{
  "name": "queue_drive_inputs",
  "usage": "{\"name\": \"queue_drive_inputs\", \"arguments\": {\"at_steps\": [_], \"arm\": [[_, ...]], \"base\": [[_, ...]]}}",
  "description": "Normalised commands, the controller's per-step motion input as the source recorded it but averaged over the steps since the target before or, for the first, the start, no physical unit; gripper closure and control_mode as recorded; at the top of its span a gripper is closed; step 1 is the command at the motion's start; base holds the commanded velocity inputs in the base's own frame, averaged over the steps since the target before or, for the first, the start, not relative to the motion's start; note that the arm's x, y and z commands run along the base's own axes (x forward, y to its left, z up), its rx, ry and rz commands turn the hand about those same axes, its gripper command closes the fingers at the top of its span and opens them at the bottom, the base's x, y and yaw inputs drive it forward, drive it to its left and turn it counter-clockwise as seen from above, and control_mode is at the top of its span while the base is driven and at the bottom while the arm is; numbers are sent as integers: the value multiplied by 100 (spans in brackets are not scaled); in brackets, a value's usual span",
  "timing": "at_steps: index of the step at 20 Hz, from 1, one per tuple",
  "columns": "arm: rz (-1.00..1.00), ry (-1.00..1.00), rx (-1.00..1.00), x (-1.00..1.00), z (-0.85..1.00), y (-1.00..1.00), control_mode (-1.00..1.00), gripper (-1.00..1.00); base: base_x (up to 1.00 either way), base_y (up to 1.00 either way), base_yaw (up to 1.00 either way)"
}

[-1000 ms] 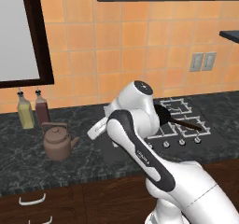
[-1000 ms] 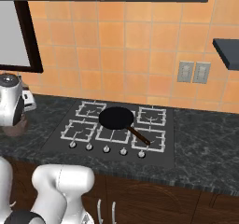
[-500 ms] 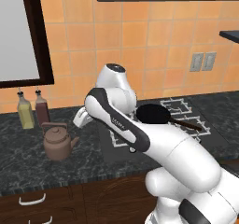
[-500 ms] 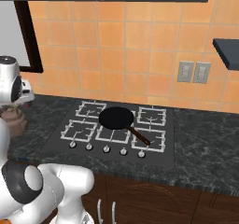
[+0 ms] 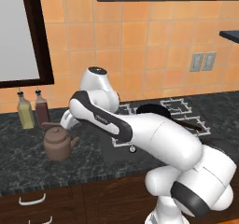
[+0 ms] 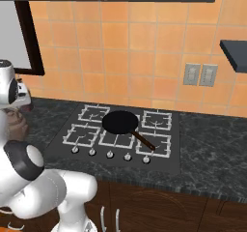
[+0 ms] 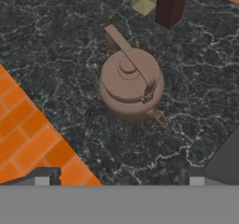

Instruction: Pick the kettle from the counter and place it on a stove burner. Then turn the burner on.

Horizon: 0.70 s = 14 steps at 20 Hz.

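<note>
The small brown kettle [image 5: 58, 143] stands upright on the dark marbled counter [image 5: 28, 160], left of the stove [image 5: 179, 107]. My gripper [image 5: 64, 123] hovers just above it, slightly to its right, apart from it. In the hand view the kettle [image 7: 130, 85] lies straight below, with its arched handle across the lid and its spout toward the lower right. My gripper [image 7: 116, 178] is open, its fingertips [image 7: 44, 177] wide apart with nothing between them. In the right base view the kettle [image 6: 13, 124] peeks out behind my arm at the far left.
A black frying pan [image 6: 120, 122] sits mid-stove [image 6: 159, 144], its handle toward the front right, with a row of knobs [image 6: 110, 154] along the front edge. A yellow bottle [image 5: 25, 113] and a dark red bottle [image 5: 42, 111] stand against the wall just behind the kettle.
My arm has swung left from in front of the stove, carrying the hand over the kettle. The gripper has stayed open. The kettle and pan have not moved.
</note>
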Motion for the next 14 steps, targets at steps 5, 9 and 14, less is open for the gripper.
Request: {"name": "queue_drive_inputs", "arguments": {"at_steps": [5,9,14], "arm": [[0,0,0,26,-24,27,-100,-100],[0,0,0,30,-31,23,-100,-100],[0,0,0,32,-23,24,-100,-100]], "base": [[0,0,0],[0,0,0],[0,0,0]]}}
